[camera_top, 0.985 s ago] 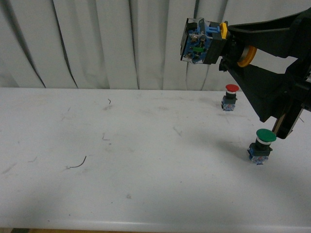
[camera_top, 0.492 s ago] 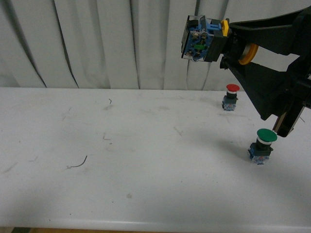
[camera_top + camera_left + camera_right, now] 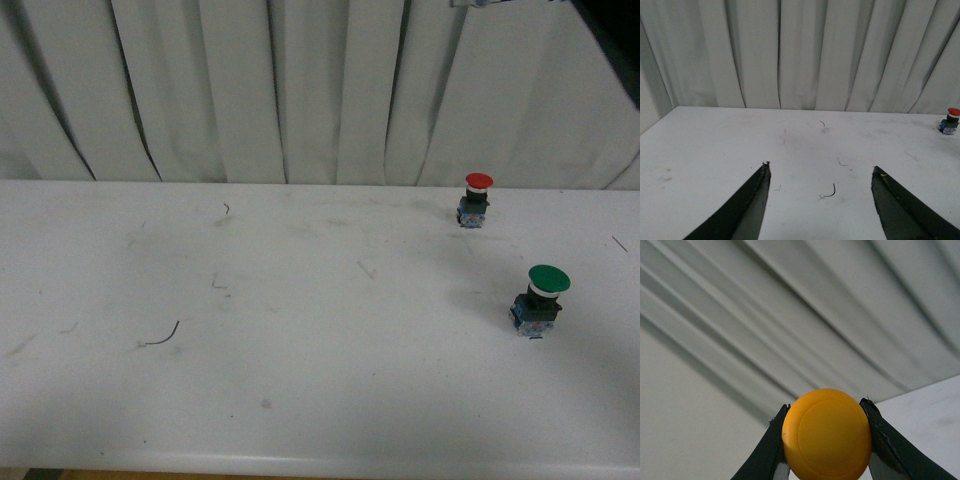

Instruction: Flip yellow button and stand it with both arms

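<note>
Pincer of right arm (image 3: 825,406) around yellow button (image 3: 826,436).

A scuffed white table (image 3: 300,400) carries a red-capped button (image 3: 476,200) upright near its far edge, a green-capped button (image 3: 540,300) nearer, and a curved dark strand (image 3: 162,338) well apart
</note>
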